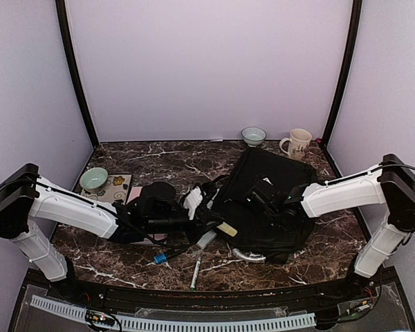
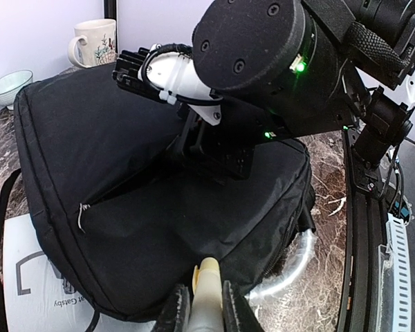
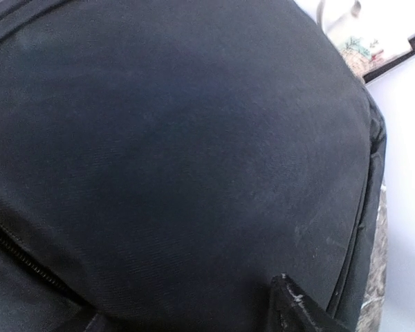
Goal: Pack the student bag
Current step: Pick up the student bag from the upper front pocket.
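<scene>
Student bag [image 1: 263, 200] lies flat, centre-right of the table, over a white book [image 2: 34, 277] at its left edge. Left gripper [image 2: 206, 315] is clenched on a cream stick [image 2: 207, 280], its tip at the bag's left edge. Right gripper [image 1: 263, 196] is down on the bag top; we cannot tell if it pinches fabric.

Risks, as we judge:
- No open mouth shows, so the stick may jam against cloth.
- The wrists are crowded and may knock.

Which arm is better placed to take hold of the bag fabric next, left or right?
Right, probably. The right gripper is down on top of the student bag, with fabric filling its wrist view. The left gripper is at the bag's edge and shut on a cream stick-like item.
</scene>
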You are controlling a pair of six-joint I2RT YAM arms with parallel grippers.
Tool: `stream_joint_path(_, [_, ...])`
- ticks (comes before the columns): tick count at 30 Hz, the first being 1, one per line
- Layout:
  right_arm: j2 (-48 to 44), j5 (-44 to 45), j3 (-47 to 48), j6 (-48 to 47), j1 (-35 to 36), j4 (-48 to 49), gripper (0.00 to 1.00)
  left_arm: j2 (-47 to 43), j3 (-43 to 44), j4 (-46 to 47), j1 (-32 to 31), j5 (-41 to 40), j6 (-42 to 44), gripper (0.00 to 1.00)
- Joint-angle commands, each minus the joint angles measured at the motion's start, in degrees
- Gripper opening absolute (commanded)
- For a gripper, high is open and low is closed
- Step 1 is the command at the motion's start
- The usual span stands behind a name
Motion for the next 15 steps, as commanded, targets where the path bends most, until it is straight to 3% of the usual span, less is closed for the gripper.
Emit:
stream_joint_path(1, [-1.1, 4.1, -0.1, -0.8, -0.9, 4.4, 0.59, 0.4, -0.7, 1.5, 0.1, 1.1, -0.7, 0.00])
stream_joint_path(3, [-2.0, 2.7, -1.1, -2.3, -0.9, 6.3, 0.50, 0.1, -0.8, 1.8, 0.1, 1.1, -0.8, 0.00])
stream_joint_path(9, [-7.0, -3.7, -3.0, -4.9, -0.5, 10.7, 0.09, 0.0, -0.1, 4.3, 0.1, -0.6, -1.1, 0.00])
stream_joint_path(12, [-8.5, -4.1, -2.3, -4.6, -0.1, 10.3, 0.00, 1.8, 1.9, 4.8, 0.1, -2.5, -4.1, 0.00])
stream_joint_path(15, [-9.2, -5.4, -1.5, -4.0, 0.6, 9.6, 0.00, 4.3, 4.5, 5.3, 0.1, -4.3, -9.3, 0.00])
